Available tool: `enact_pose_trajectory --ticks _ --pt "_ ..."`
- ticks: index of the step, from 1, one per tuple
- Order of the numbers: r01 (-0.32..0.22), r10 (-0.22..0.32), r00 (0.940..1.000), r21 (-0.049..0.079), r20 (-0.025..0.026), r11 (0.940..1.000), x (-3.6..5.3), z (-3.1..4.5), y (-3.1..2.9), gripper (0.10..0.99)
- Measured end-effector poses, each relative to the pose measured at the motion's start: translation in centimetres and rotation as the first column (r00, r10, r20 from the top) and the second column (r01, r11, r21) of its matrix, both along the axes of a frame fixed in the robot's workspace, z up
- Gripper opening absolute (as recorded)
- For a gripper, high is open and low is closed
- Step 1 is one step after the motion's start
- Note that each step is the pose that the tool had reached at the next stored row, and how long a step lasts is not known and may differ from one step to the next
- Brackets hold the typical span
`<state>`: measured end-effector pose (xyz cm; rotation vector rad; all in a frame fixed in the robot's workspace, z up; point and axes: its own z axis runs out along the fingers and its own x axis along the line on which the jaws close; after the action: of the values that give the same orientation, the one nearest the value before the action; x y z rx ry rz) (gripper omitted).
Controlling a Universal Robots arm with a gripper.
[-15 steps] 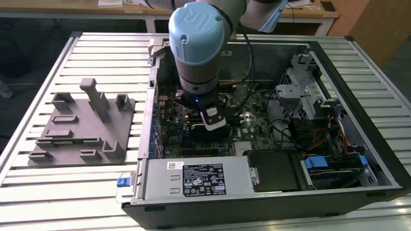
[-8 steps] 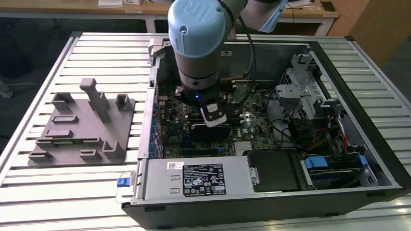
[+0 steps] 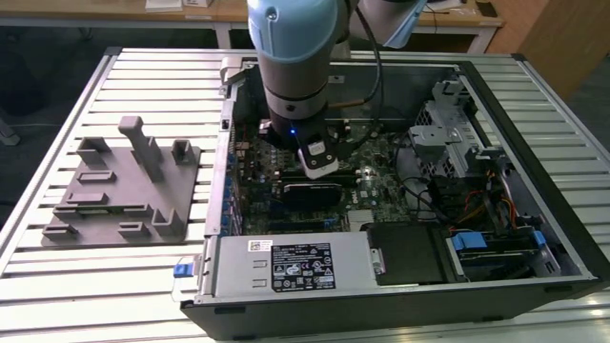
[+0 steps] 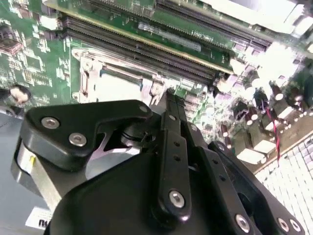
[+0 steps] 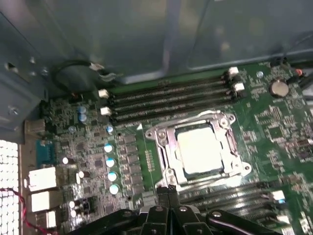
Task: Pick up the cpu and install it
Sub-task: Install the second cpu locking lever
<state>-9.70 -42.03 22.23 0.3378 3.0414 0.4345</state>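
Note:
The cpu [image 5: 199,147] is a pale shiny square lying flat inside the motherboard socket, with the socket's metal frame [image 5: 164,147] around it. It also shows as a bright square [image 4: 115,88] in the second wrist view. My gripper [image 5: 168,188] is shut, its two black fingers pressed together with nothing between them. The fingertips hang just off one edge of the socket, above the board and apart from the cpu. In the exterior view the arm reaches down into the open computer case, and the gripper [image 3: 319,168] sits over the middle of the motherboard.
Long memory slots [image 5: 171,98] run along both sides of the socket. The case walls [image 3: 533,143], a drive cage [image 3: 448,136] and a power supply [image 3: 286,268] close in around the board. A grey fixture block [image 3: 124,189] stands on the slatted table at the exterior view's left.

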Motion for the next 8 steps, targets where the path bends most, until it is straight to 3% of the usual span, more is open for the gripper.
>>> enact_pose_trajectory --ticks 2,8 --pt "0.006 -0.006 1.0 -0.01 -0.0001 0.9999 0.28 0.0 0.01 0.106" --pt "0.011 -0.011 0.9999 -0.015 -0.0001 0.9998 1.9 0.0 0.06 0.106"
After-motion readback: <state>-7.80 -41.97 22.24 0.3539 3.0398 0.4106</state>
